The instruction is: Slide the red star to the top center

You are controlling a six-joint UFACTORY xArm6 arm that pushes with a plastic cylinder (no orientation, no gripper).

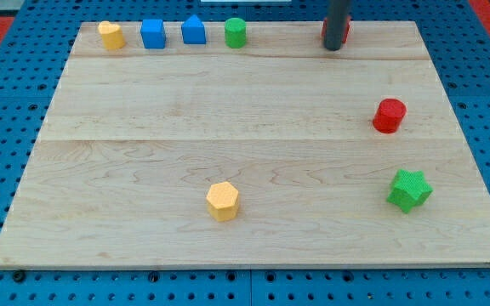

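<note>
Red block (344,31) behind my tip (333,48)

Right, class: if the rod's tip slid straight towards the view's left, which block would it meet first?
Probably the green cylinder, the nearest of the top row. My tip sits just in front of a red block, so it might slip past below it.

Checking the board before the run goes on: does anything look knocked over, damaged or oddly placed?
Nothing stands out. Every block sits flat on the wooden board, none tipped or broken. My tip is right against a red block at the view's top, which the rod largely hides, so its shape is unclear.
</note>
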